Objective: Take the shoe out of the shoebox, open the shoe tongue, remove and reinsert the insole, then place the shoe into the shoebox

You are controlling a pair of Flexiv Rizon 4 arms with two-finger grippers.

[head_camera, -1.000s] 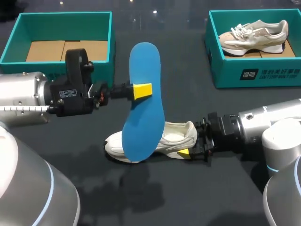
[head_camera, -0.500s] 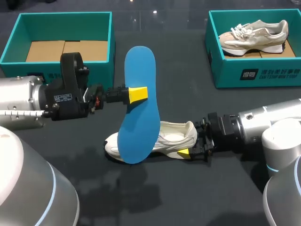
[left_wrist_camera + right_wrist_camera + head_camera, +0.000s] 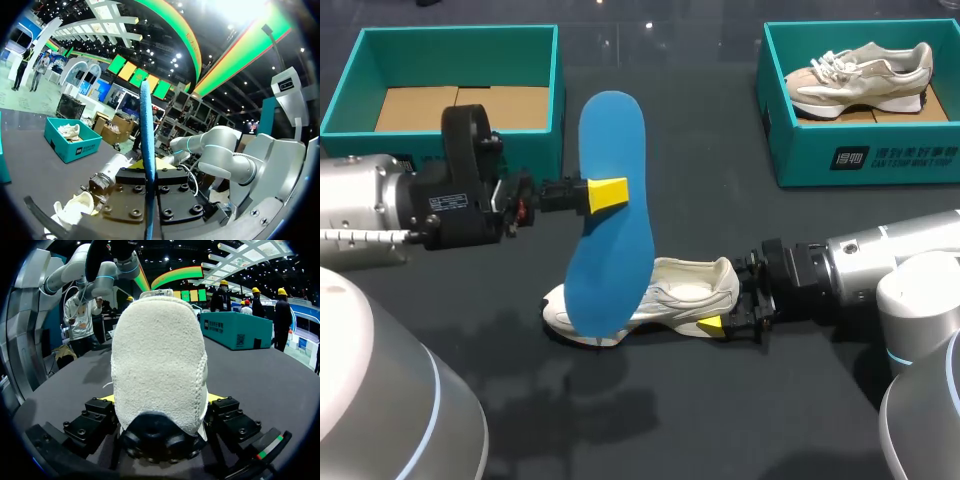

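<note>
The left gripper (image 3: pixel 608 194) pinches the long edge of the blue insole (image 3: pixel 610 250), held upright over the toe of the white shoe (image 3: pixel 685 290), whose heel the right gripper (image 3: pixel 725 305) clamps from both sides, with dark table (image 3: pixel 700 200) between it and the teal shoebox (image 3: pixel 450 32) at far left.

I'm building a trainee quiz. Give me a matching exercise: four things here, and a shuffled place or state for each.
1 blue insole
2 white shoe
3 beige shoe
4 left shoebox

A in the right shoebox
B pinched by the left gripper
C on the table, heel in the right gripper
D holds no shoe

Pairs: 1-B, 2-C, 3-A, 4-D
</note>
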